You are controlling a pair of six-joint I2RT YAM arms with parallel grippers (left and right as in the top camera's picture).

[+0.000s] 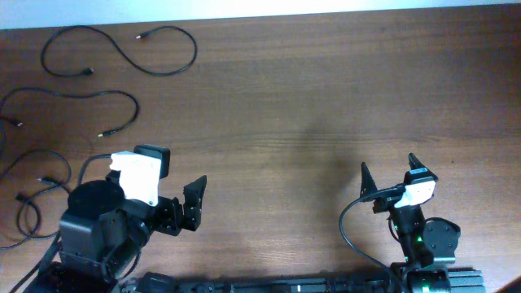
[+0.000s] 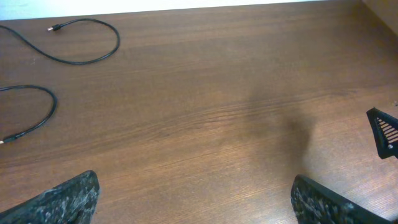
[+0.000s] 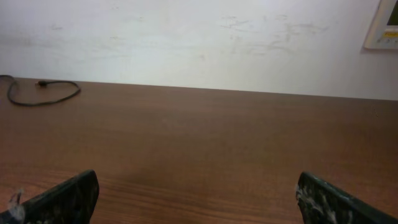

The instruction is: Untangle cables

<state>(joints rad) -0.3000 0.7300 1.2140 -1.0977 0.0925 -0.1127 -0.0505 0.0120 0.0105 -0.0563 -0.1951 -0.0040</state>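
Three thin black cables lie loose and apart at the table's left. The top cable [image 1: 194,53] forms a wide loop. The middle cable [image 1: 135,106] curves below it. The third cable [image 1: 37,153] loops beside the left arm's base. The left wrist view shows the top cable [image 2: 117,40] and the middle cable [image 2: 55,104]. The right wrist view shows one cable [image 3: 74,93] far off at the left. My left gripper [image 1: 194,203] [image 2: 193,205] is open and empty over bare wood. My right gripper [image 1: 391,172] [image 3: 199,202] is open and empty at the front right.
The brown wooden table [image 1: 285,106] ends at a white wall along the back. The left arm's base [image 1: 94,220] sits at the front left, close to the third cable. A finger of the right gripper [image 2: 382,130] shows at the right edge of the left wrist view.
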